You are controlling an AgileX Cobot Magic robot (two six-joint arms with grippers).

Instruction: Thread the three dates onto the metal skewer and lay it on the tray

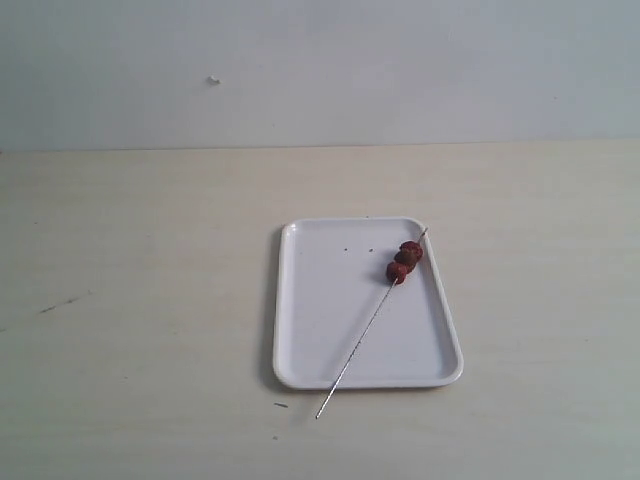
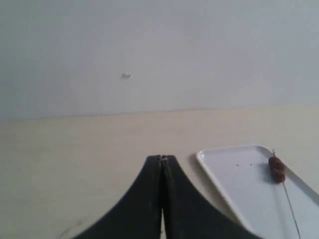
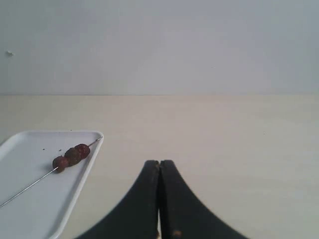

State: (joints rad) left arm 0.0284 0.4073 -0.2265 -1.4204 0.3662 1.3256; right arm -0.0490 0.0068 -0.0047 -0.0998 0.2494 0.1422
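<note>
Three touching dates [image 1: 403, 260] sit far along one skewer [image 1: 365, 335], whose near tip overhangs the tray [image 1: 320, 330]. The left gripper [image 2: 161, 158] and right gripper [image 3: 159, 163] are closed and empty.

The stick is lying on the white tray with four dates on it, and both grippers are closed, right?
Not quite. The right wrist view shows three dates on the metal skewer, not four. The rest holds: the skewer lies on the tray, and the left gripper and right gripper are both shut.
</note>
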